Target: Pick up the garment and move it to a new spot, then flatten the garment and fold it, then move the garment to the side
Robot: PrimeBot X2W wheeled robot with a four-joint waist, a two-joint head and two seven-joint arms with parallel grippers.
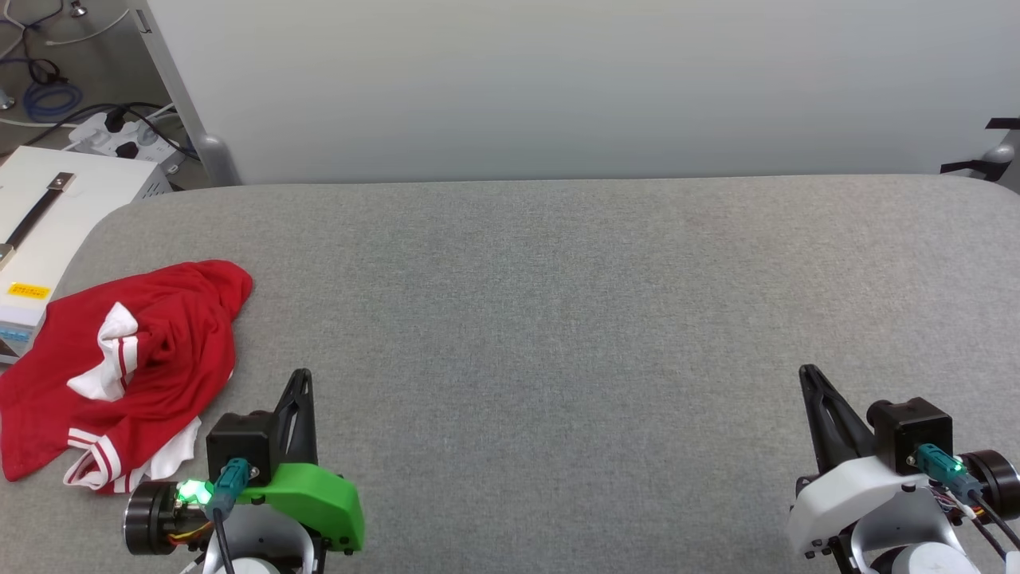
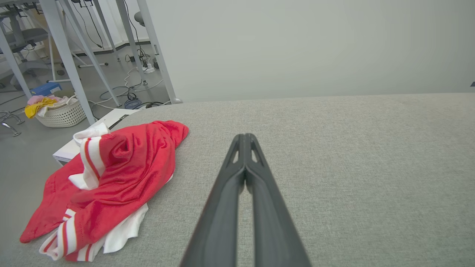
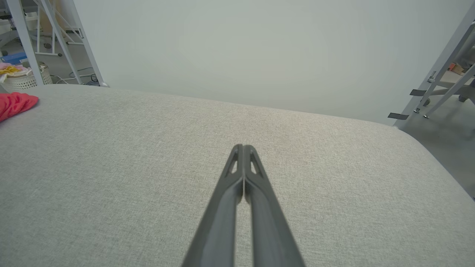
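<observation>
So the garment (image 1: 127, 359) is sitting in a crumpled heap at the left edge of the grey worktop (image 1: 558, 319), close to the front left corner, mostly red with a white striped sleeve poking out. The left gripper (image 1: 301, 376) is just beside it, fingers pressed together, pinching nothing. The right gripper (image 1: 809, 373) is near the front right corner, well apart from the garment, also pressed together and empty

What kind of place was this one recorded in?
Probably a robotics lab or test room, not a home: a grey fabric-covered table with a crumpled garment at its left edge, loose cables and a power strip beyond it, and a basket of clothes beside metal frame legs.
</observation>
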